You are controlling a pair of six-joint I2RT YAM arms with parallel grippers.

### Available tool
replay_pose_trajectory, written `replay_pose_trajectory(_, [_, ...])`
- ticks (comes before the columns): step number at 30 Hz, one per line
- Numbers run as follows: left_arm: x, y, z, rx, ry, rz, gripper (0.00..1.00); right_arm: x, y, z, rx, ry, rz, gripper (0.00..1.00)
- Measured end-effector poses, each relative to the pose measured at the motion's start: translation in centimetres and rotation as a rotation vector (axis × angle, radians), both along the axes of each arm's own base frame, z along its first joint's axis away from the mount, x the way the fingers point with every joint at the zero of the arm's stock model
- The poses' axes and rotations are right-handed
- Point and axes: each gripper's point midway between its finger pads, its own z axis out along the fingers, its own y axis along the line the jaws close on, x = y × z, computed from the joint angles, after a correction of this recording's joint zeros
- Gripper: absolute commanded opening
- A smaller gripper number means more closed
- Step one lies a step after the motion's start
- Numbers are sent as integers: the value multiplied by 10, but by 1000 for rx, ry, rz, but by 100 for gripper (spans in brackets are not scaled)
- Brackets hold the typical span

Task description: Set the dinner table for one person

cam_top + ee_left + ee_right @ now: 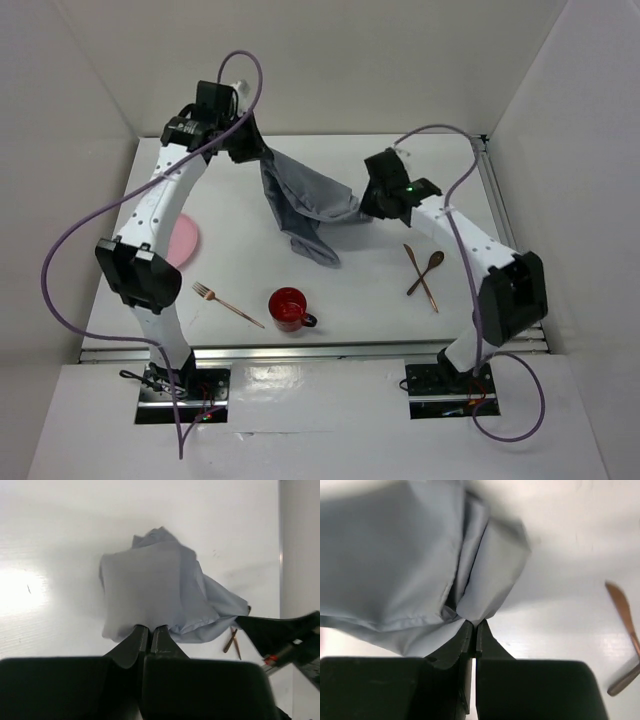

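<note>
Top external view showed both arms bent up and reaching in over the white tabletop [230, 215]. The left arm rose high toward the far left. The left pincer [248, 152] was clamped on one edge of the grey cloth [300, 205]. The right arm leaned in from the right side. The right pincer [366, 205] was pinched on another edge of the same cloth. The cloth hung between them, all crumpled, with a loose end drooping toward the middle of the tabletop.

The tabletop lay flat under both arms, with white walls at its left, right and far sides. A pink plate [185, 240] sat at the left, partly under the left arm. A fork [228, 303] and a red cup [288, 308] lay near the front edge. A spoon [436, 260] and a knife [412, 258] lay crossed on the right. Purple cables [60, 250] looped off the arms.
</note>
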Motion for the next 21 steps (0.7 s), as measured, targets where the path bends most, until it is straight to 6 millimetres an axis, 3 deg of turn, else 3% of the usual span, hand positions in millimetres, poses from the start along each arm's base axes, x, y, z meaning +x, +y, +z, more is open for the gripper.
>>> replay_pose_trajectory(3, [-11, 3, 36, -25, -67, 0, 0, 9, -1, 74, 57, -173, -5, 0])
replay_pose_trajectory(6, [-27, 6, 68, -44, -129, -1, 0, 3, -7, 120, 93, -277, -14, 0])
replay_pose_trajectory(8, [-37, 9, 87, -54, -167, 0, 0, -3, -11, 133, 99, -304, -13, 0])
replay_pose_trajectory(14, [-47, 18, 134, -90, -267, 3, 0, -8, -14, 140, 82, -287, -5, 0])
replay_pose_trajectory(17, [-47, 25, 140, -103, -276, 6, 0, -7, -15, 158, 89, -314, -5, 0])
replay_pose_trajectory(21, [-44, 39, 142, -129, -268, 24, 0, -6, -14, 199, 117, -395, 4, 0])
